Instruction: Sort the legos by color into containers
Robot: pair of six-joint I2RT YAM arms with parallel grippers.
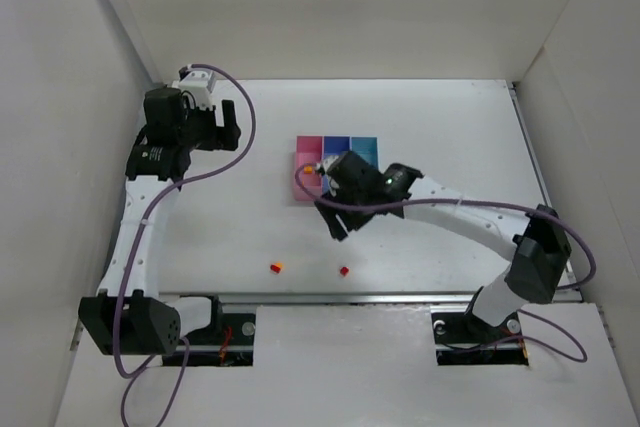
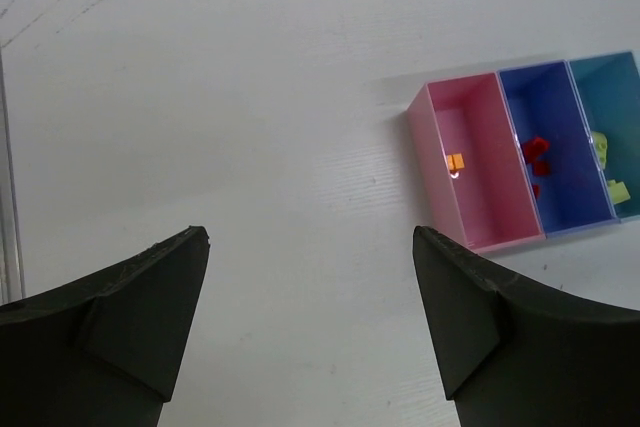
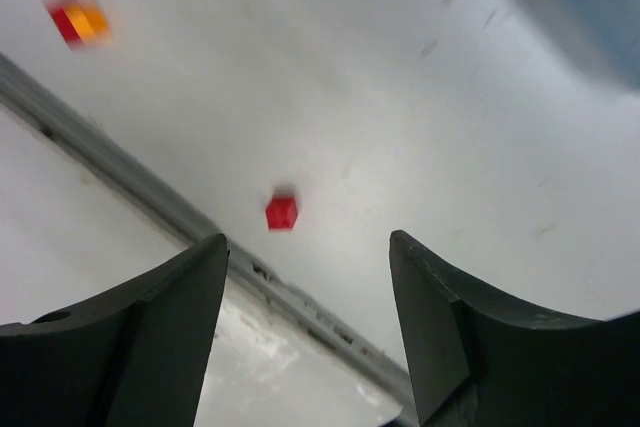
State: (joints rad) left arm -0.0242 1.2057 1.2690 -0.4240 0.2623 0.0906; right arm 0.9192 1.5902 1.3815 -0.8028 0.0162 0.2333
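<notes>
The containers stand joined in a row: pink bin [image 2: 482,202], medium blue bin [image 2: 556,107], light blue bin [image 2: 622,97]. An orange-yellow lego [image 2: 455,161] lies in the pink one, red legos [image 2: 538,154] in the blue one, yellow-green legos [image 2: 606,165] in the light blue one. Two legos lie loose near the table's front: a red one [image 3: 282,212] [image 1: 344,271] and a red-and-orange piece [image 3: 78,20] [image 1: 276,267]. My right gripper [image 3: 308,242] [image 1: 336,223] hovers open and empty in front of the bins [image 1: 305,162]. My left gripper [image 2: 310,237] [image 1: 232,127] is open, empty, far left of them.
A metal rail [image 3: 150,197] [image 1: 350,297] runs along the table's near edge, just past the loose red lego. White walls enclose the table on the left, back and right. The right arm [image 1: 450,212] stretches from the right across to the bins.
</notes>
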